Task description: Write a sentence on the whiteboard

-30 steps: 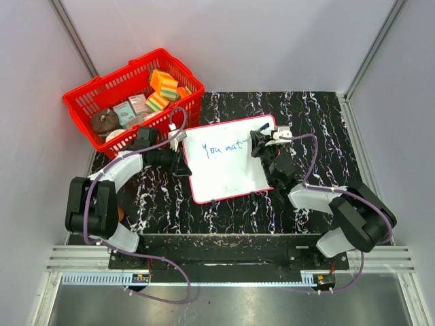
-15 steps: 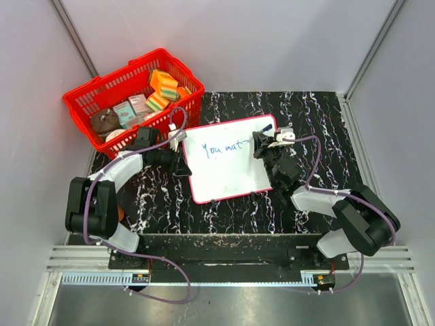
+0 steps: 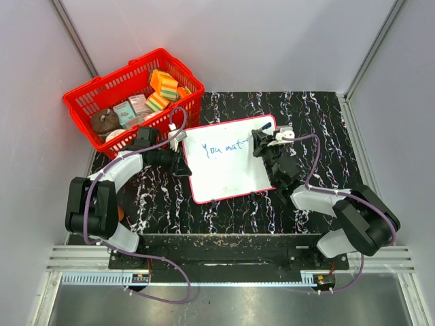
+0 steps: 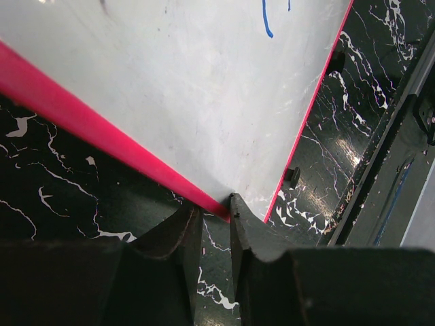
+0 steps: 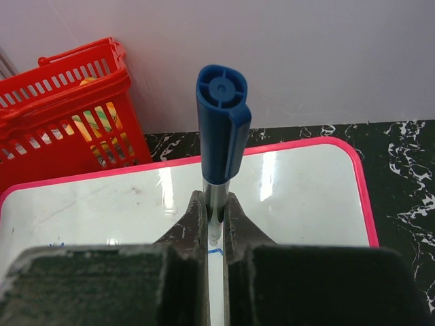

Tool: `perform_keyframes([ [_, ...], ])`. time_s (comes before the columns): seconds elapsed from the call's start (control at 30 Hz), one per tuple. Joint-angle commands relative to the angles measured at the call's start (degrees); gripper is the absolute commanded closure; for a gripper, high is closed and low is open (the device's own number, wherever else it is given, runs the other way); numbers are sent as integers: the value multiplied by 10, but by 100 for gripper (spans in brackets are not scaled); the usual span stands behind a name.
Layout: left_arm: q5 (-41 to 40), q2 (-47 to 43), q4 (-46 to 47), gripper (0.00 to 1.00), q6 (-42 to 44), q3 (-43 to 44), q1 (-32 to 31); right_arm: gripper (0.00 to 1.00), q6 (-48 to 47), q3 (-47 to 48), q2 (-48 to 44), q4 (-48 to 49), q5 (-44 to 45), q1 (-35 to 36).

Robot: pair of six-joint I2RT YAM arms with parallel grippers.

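Right gripper: jaws drawn in tight on the silver barrel of a blue marker, which stands upright between them, blue capped end towards the wrist camera; whether the tip meets the board cannot be told. Left gripper: jaws narrow, pinched on the red frame of the whiteboard at its 9 o'clock edge, as the top view confirms. The whiteboard stands propped at a slant at the middle of the black marbled table, turned slightly, with two small black feet at its 6 o'clock edge, one of them noted. The sentence runs in thin blue across the upper part of the board; legible so far is "You mat" and a further short stroke, ending just beside the right gripper, which stands over the board's 2 o'clock corner. At 10 o'clock from the board, just beside its corner, sits a red basket. Contents: orange, yellow and green sponges at the far end, small pale boxes in the middle, and a dark round item at the near end. The left arm's purple cable passes between basket and board.
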Motion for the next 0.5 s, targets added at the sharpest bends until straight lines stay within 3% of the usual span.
perform_keyframes([
  [0.0,-4,-28,28,100,27,4,-7,100,-9,30,2,29,0,-3],
  [0.47,-3,-29,29,100,27,5,-7,100,-7,42,38,20,10,-3],
])
